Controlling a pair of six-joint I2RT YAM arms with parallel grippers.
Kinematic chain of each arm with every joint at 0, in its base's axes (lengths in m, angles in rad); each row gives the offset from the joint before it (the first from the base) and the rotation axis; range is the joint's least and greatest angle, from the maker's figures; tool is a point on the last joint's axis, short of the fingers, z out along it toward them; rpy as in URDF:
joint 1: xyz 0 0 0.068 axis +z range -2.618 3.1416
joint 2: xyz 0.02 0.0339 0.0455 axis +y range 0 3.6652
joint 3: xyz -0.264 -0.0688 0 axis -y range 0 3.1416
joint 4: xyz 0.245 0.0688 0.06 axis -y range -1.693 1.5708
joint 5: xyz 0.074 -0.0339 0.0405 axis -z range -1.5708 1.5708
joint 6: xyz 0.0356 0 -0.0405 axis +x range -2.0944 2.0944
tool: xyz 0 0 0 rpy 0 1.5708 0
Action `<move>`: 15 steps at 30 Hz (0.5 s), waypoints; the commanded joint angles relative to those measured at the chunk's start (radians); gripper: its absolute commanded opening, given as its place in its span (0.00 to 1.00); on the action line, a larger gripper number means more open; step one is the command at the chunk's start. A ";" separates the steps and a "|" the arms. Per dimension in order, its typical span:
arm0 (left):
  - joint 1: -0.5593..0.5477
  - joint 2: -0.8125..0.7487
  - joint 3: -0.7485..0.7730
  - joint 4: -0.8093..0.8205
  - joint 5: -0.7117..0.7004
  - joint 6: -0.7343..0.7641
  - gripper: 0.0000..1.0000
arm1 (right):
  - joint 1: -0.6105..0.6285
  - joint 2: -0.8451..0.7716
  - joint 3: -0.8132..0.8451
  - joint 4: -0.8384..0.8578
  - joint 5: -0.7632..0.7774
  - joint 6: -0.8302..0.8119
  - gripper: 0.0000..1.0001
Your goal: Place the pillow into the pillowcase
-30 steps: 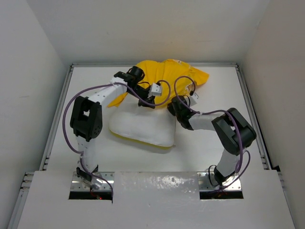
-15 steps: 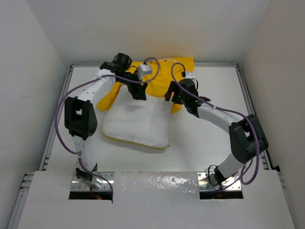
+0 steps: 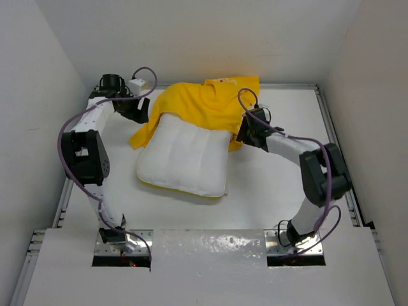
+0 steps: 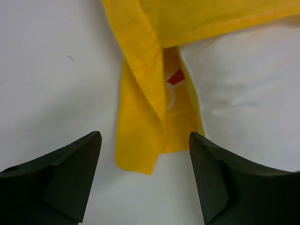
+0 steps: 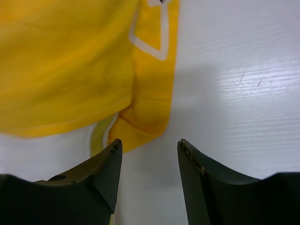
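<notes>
The white quilted pillow (image 3: 182,158) lies in the middle of the table, its far end covered by the yellow pillowcase (image 3: 207,105). My left gripper (image 3: 136,113) hovers open at the case's left corner; in the left wrist view the gripper (image 4: 144,136) frames a loose yellow pillowcase flap (image 4: 140,103) with the pillow (image 4: 243,93) to its right. My right gripper (image 3: 246,135) stands open at the case's right corner. In the right wrist view the gripper (image 5: 149,141) sits just short of the pillowcase hem (image 5: 145,112), nothing between the fingers.
The white table (image 3: 274,185) is boxed in by white walls. Raised rails run along its left edge (image 3: 71,172) and right edge (image 3: 336,153). The arm bases sit at the near edge.
Both grippers opened and let go of the pillowcase, then drew apart, the left toward the far left corner. The case now drapes over the pillow's far end.
</notes>
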 commanded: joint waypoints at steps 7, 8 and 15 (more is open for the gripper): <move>0.010 0.190 -0.020 0.165 -0.090 -0.054 0.81 | -0.039 0.215 0.043 0.069 -0.009 0.251 0.56; 0.008 0.209 -0.027 0.166 -0.090 -0.051 0.82 | -0.040 0.226 0.040 0.105 -0.016 0.257 0.59; 0.014 0.264 -0.108 0.160 0.066 -0.022 0.83 | -0.037 0.310 0.026 0.205 -0.112 0.271 0.40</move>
